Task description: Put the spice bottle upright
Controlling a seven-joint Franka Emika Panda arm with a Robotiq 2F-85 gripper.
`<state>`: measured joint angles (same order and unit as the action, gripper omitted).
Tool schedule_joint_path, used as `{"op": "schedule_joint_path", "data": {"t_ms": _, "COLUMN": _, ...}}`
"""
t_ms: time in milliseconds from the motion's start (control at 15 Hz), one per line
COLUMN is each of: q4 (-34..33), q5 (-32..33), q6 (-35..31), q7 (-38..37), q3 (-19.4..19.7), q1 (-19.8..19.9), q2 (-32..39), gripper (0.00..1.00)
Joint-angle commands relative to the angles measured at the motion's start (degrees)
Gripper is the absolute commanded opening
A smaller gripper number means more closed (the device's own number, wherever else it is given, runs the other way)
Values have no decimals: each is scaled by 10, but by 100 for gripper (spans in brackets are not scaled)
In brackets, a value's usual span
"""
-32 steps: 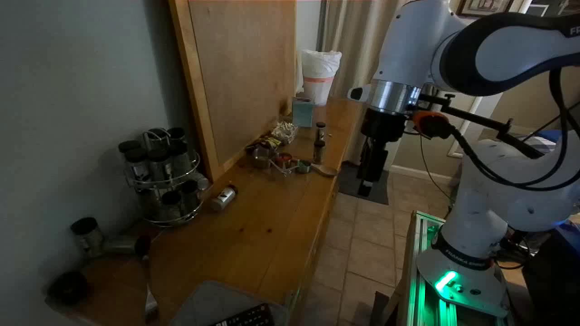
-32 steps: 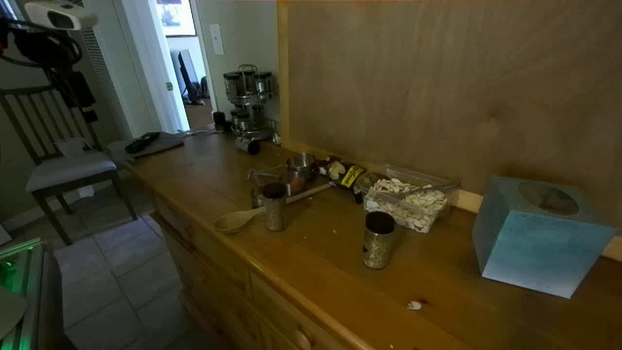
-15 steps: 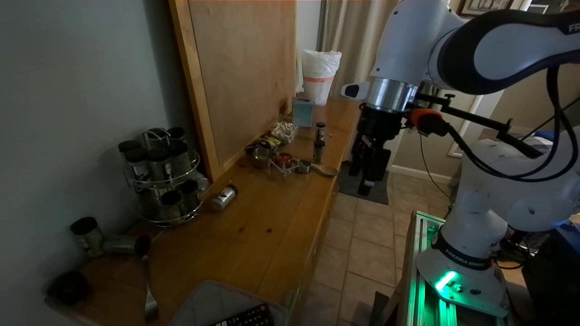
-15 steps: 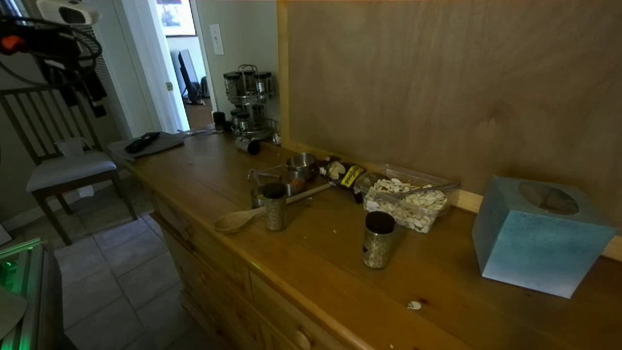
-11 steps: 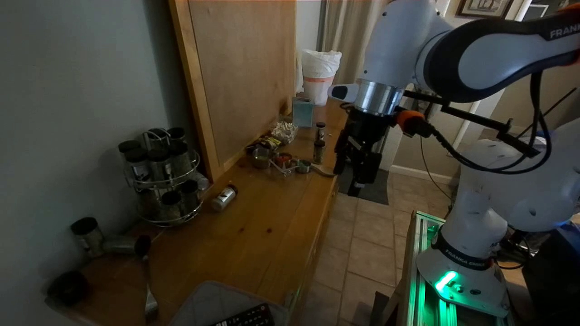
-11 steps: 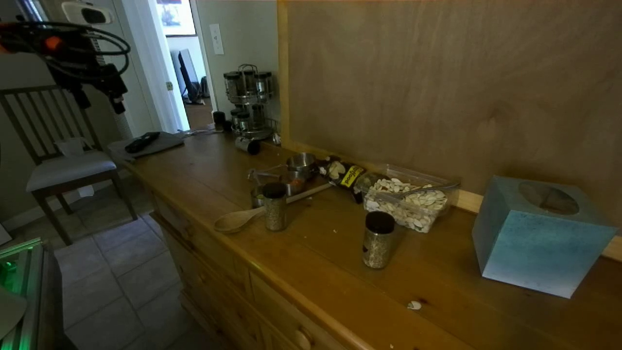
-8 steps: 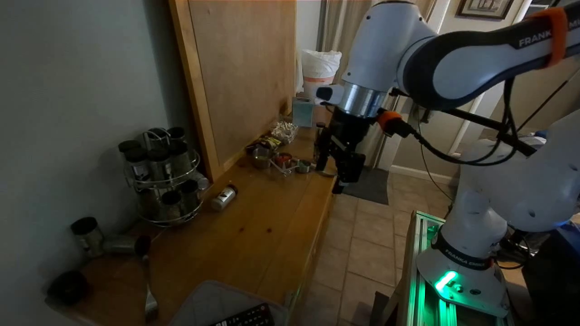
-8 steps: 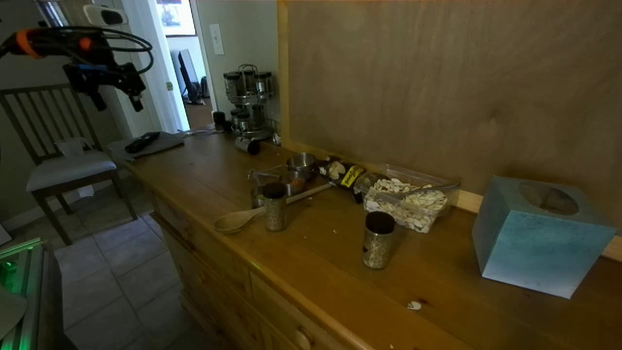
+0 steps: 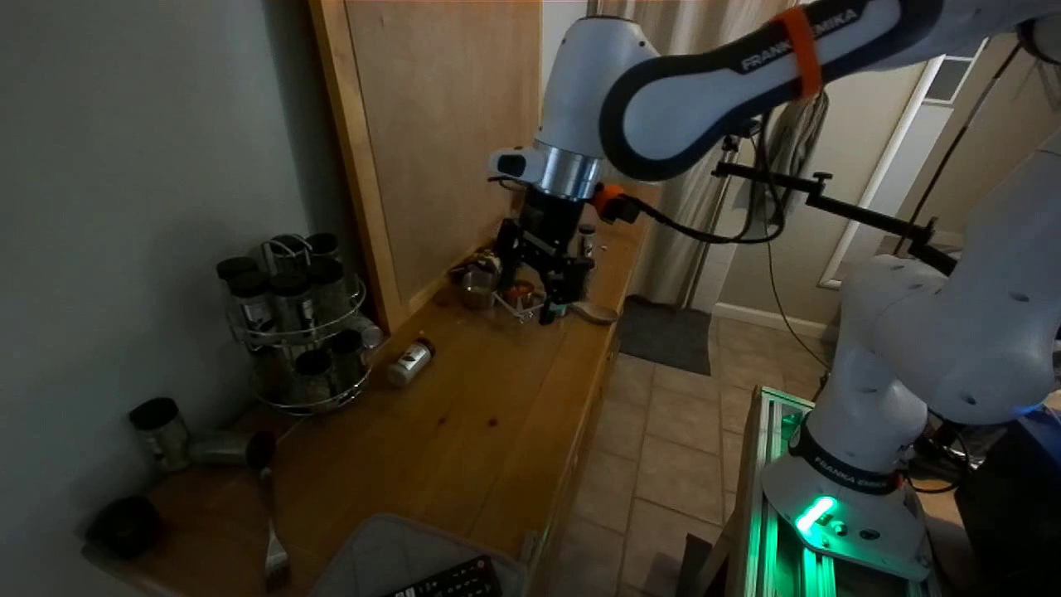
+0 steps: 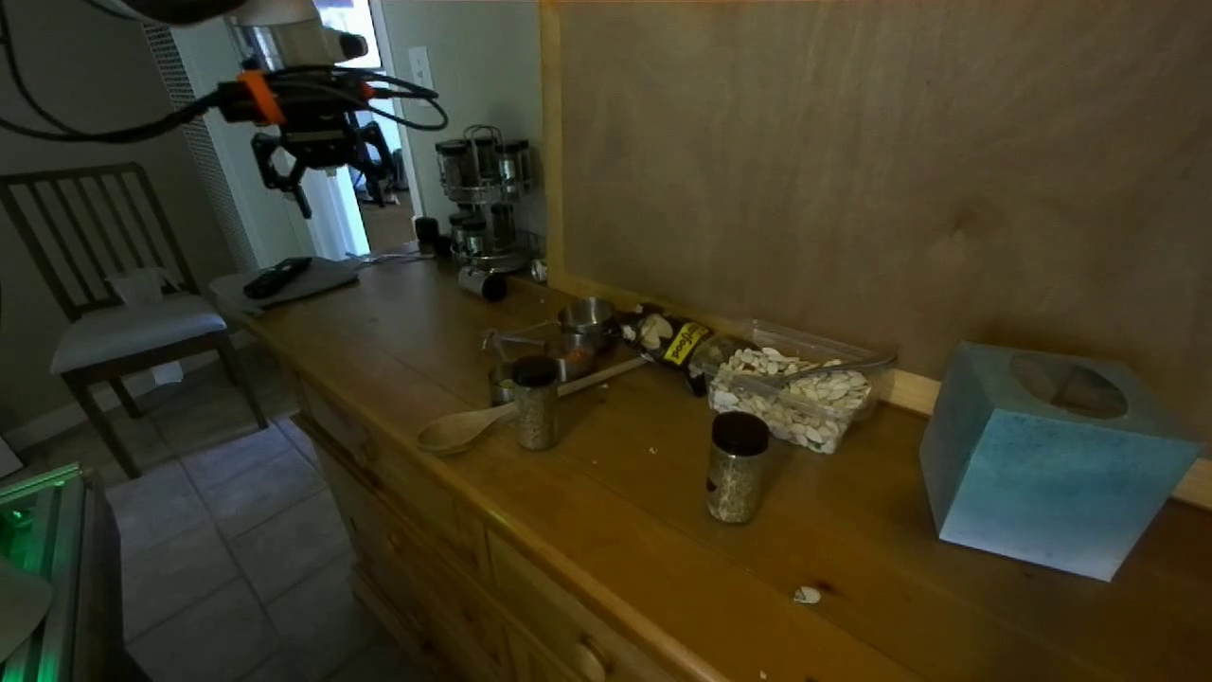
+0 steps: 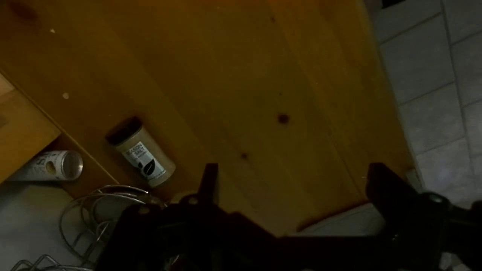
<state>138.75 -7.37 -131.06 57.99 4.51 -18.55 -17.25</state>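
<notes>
Arm swung across, jaws now over dresser

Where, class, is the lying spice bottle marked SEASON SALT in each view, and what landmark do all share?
In an exterior view: the spice bottle, left of centre, below mid-height.
In an exterior view: the spice bottle, left of centre, above mid-height.
In the wrist view: the spice bottle, left of centre, just below mid-height.
Shared landmark: the wire spice rack, near it each time, cropped in the wrist view.
</notes>
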Motion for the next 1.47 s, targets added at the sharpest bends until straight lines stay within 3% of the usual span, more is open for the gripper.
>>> {"op": "schedule_joint_path", "data": {"t_ms": 0, "q4": -104, "q5": -35, "q6": 9, "q7": 142, "q3": -5, "q1": 11, "q2": 127, "gripper": 100}}
{"op": "schedule_joint_path", "data": {"t_ms": 133, "q4": -144, "q5": -49, "q6": 11, "q7": 205, "q3": -21, "q1": 30, "q2": 181, "gripper": 100}}
{"op": "schedule_joint_path", "data": {"t_ms": 467, "q4": -220, "q5": -38, "q6": -55, "q7": 250, "q3": -64, "q1": 92, "q2": 289, "gripper": 100}}
{"op": "schedule_joint_path", "data": {"t_ms": 533, "q4": -177, "q5": -25, "q6": -38, "q7": 219, "q3": -74, "q1": 95, "q2": 246, "gripper": 100}}
{"op": "schedule_joint_path", "data": {"t_ms": 1200, "q4": -185, "q5": -25, "q6": -42, "q7": 220, "q3": -90, "q1": 110, "q2": 257, "gripper": 100}}
{"op": "schedule_joint_path", "data": {"t_ms": 1400, "q4": -195, "q5": -89, "q6": -83, "q7": 320, "q3": -112, "q1": 127, "q2": 277, "gripper": 100}}
